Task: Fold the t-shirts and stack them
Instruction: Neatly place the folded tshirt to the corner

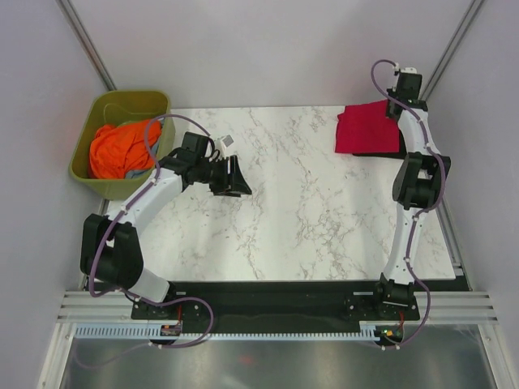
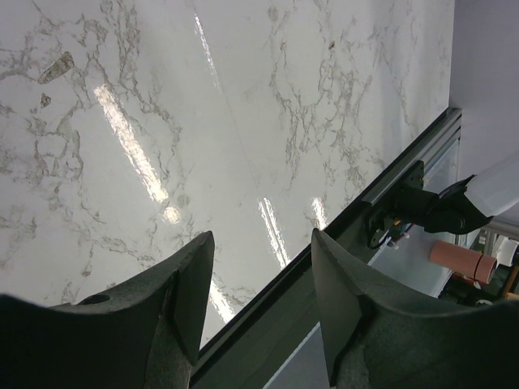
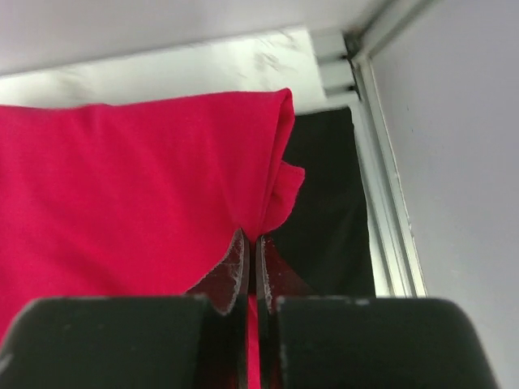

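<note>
- The folded crimson red cloth t-shirt (image 1: 366,128) lies at the far right corner of the white marble worktop (image 1: 308,203).
- The black cloth t-shirt (image 3: 324,211) lies under it, showing along its edge.
- The right hand (image 3: 250,243) is clenched, pinching the red shirt's edge.
- The left hand (image 2: 261,235) hovers released over bare marble, beside the olive-green plastic tub (image 1: 122,105) holding orange cloth (image 1: 117,150).

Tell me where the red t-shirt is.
In the top view the red t-shirt lies folded at the far right corner of the table, on a black t-shirt, with the right tool pinching its edge.
</note>
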